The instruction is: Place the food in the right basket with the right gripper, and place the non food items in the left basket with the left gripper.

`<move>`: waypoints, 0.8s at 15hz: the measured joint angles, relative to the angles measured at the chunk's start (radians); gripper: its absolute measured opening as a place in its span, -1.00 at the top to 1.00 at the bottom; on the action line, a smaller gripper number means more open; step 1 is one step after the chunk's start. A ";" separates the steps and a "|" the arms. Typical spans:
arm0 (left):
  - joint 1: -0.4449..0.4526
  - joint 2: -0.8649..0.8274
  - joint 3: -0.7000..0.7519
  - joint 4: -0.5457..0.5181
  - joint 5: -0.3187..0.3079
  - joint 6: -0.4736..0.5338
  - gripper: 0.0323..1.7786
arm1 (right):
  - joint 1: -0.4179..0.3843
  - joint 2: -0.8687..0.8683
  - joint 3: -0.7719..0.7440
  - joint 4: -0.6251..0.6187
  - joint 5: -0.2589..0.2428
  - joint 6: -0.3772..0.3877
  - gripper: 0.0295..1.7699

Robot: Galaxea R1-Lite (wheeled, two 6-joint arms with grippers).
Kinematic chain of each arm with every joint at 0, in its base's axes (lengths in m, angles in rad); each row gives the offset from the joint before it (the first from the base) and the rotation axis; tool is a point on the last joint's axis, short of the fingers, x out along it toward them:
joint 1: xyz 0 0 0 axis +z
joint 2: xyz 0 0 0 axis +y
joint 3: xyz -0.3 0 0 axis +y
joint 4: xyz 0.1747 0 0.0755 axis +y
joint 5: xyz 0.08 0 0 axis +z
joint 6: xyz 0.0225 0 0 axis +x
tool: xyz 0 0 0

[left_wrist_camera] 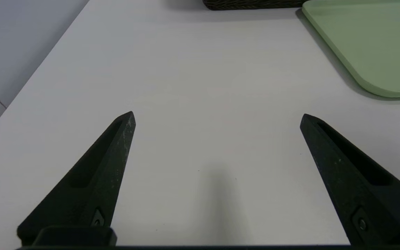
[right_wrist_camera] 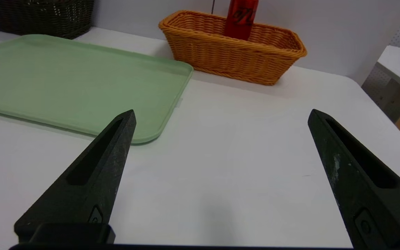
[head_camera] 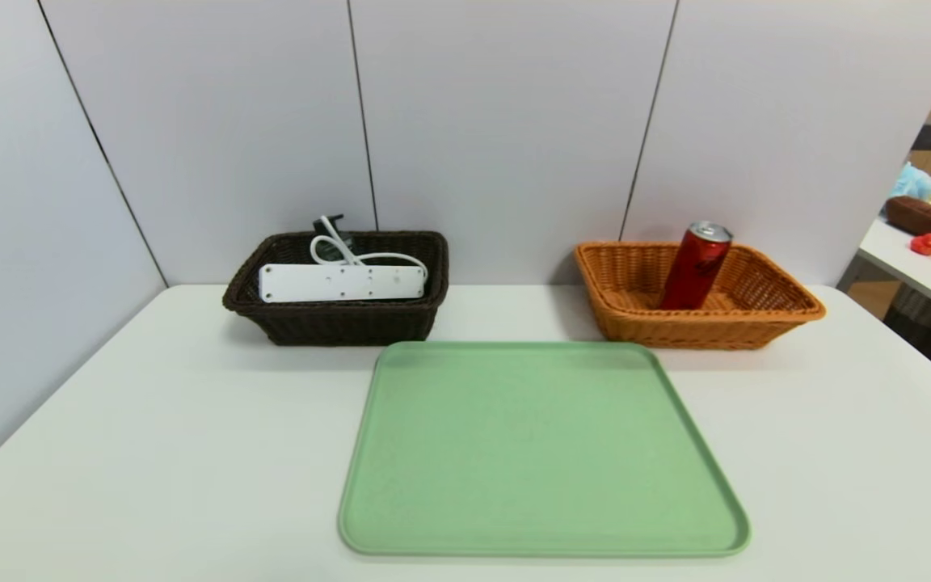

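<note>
Dark basket (head_camera: pixel 336 319) and orange basket (head_camera: pixel 700 323): woven wicker, ribbed and rough. Can (head_camera: pixel 696 267): glossy red metal with a silvery top. Power strip (head_camera: pixel 342 283): smooth white plastic, with a rubbery-looking cord (head_camera: pixel 344 250). Tray (head_camera: pixel 542 444): matt green plastic. Desk (head_camera: pixel 150 453): smooth, matt white. Fingers (right_wrist_camera: pixel 99 173): matt black plastic, scuffed.

can (head_camera: pixel 696 267) in right basket (head_camera: pixel 764 311), tray (head_camera: pixel 542 453) before

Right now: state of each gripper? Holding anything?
Left gripper: open, empty, over bare white table.
Right gripper: open, empty, over the table beside the green tray.
</note>
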 joint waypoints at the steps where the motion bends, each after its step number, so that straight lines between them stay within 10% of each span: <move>1: 0.000 0.000 0.002 -0.003 0.000 0.001 -0.90 | 0.000 0.000 -0.001 0.017 -0.006 0.011 -0.93; 12: 0.000 0.000 0.043 -0.044 0.052 -0.040 -0.90 | 0.000 0.000 0.024 0.048 -0.089 0.008 -0.93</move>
